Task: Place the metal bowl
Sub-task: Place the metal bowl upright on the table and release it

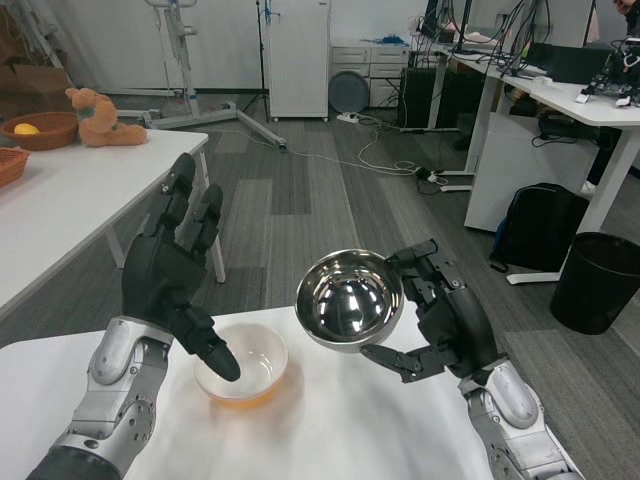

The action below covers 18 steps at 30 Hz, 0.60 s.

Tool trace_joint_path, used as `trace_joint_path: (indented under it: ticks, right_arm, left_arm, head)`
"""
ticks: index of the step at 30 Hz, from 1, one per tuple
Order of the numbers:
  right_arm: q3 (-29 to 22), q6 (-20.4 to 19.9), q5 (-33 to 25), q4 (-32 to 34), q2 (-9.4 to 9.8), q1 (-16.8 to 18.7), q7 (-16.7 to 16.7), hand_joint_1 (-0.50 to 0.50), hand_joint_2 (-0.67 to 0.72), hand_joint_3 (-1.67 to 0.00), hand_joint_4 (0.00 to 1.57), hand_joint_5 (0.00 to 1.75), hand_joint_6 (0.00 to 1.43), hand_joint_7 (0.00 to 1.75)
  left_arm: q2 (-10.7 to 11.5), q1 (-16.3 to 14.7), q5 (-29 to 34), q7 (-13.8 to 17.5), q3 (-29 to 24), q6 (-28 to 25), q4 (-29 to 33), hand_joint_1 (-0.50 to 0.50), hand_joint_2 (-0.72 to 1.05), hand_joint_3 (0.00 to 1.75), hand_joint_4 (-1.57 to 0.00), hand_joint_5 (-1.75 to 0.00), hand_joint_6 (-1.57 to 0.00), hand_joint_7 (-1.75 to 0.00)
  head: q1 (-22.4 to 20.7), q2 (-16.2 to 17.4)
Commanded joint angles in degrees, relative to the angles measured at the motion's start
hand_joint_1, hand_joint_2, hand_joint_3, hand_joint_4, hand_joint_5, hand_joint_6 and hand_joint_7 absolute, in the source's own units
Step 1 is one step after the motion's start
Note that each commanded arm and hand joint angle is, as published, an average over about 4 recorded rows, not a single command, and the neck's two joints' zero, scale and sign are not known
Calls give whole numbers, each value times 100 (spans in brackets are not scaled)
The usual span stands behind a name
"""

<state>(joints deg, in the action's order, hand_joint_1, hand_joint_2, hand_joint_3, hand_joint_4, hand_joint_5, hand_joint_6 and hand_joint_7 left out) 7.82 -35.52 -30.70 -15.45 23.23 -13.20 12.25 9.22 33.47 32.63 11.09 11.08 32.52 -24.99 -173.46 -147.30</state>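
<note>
I see the metal bowl (350,300), shiny and mirror-bright, tilted so its hollow faces me, held above the counter's (330,430) far edge in my right hand (445,325).

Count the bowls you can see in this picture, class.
2: a metal bowl held by the right hand, a white bowl on the near table.
</note>
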Motion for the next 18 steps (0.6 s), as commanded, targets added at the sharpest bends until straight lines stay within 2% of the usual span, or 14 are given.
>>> trace_joint_path:
  ticks: [1,5,8,10,12,18]
  right_arm:
    - [-72,-78,-50,-41,35,134,-16,-4,-41,-79,111,165,113,154]
    - [-90,-82,10,-178,101,287,-10,-4,-41,-79,111,165,111,154]
    - [-105,-95,-1,-301,149,437,10,-4,-41,-79,111,165,113,154]
    - [-105,-95,-1,-358,155,503,14,-4,-41,-83,111,165,114,154]
    - [-110,-95,-1,-437,164,577,19,-4,-41,-87,111,165,114,154]
    - [-13,-100,-1,-700,300,722,58,-4,-41,-85,111,165,111,154]
  left_arm:
    - [10,-46,-11,24,-27,0,22,-50,-64,4,0,0,0,0]
    - [10,-57,-18,24,-27,0,38,-50,-64,9,0,0,0,0]
    - [10,-59,-20,24,-27,0,84,-50,-64,4,0,0,0,0]
    - [10,-59,-20,24,-27,0,99,-50,-64,0,0,0,0,0]
    - [10,-59,-20,24,-27,0,117,-50,-64,4,0,0,0,0]
    - [10,-59,-11,24,-18,0,126,-50,-64,2,0,0,0,0]
  head:
    - [23,79]
    - [63,266]
    - [109,359]
    - [143,377]
    - [190,390]
    - [311,435]
